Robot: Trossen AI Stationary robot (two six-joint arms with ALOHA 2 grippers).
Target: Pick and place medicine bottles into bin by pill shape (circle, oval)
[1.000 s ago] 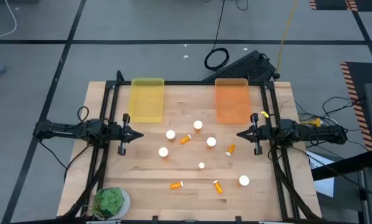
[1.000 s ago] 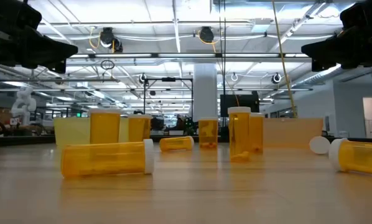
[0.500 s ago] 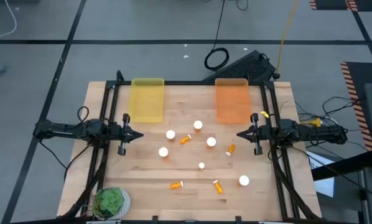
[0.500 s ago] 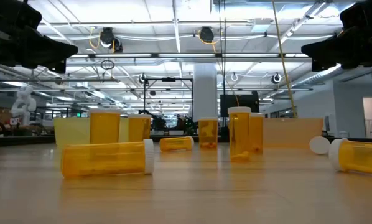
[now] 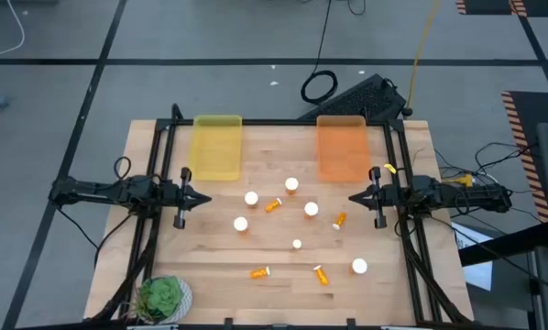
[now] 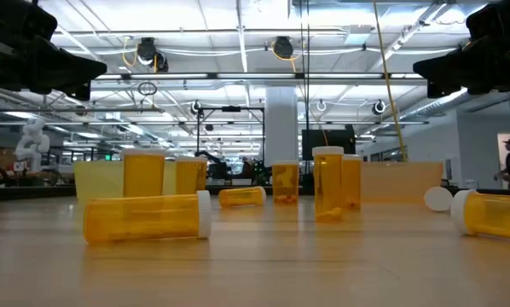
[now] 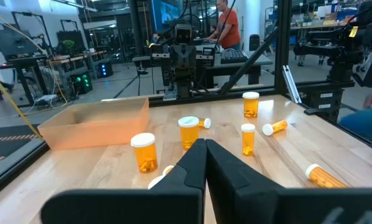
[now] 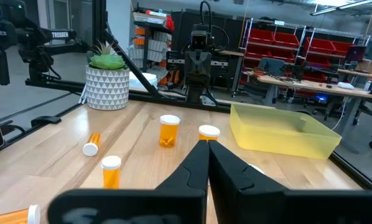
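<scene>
Both my arms are parked at the table edges, nothing held. My left gripper point(image 5: 201, 198) sits at the left side, about mid-depth, pointing inward; its fingers point(image 7: 195, 163) are pressed together with only a thin seam between them. My right gripper point(image 5: 356, 197) mirrors it on the right side, fingers point(image 8: 198, 163) likewise pressed together, empty.

The pill bottles are scattered across the middle of the wooden table point(image 5: 210, 275), between the two grippers and toward the near edge. Upright ones show white caps from above: one at point(image 5: 251, 197), one at point(image 5: 291, 185), one at point(image 5: 240, 223), one at point(image 5: 311, 210), a smaller-looking cap at point(image 5: 297, 244), and one near the right side at point(image 5: 358, 267). Lying on their sides: one at point(image 5: 274, 205), one at point(image 5: 339, 220) nearest my right gripper, one at point(image 5: 259, 271), one at point(image 5: 321, 273).

None of them is in a bin. The yellow bin point(image 5: 217, 147) is at the far left of the table, the orange bin point(image 5: 342, 147) at the far right; both are well apart from the bottles.

In the low view a bottle on its side point(image 6: 144, 217) lies closest, another point(image 6: 494, 213) at the right edge. Pill shape I cannot tell from here.

A potted plant point(image 5: 161, 298) stands at the near left corner. A person point(image 7: 226, 28) in an orange top is in the room beyond the table.
</scene>
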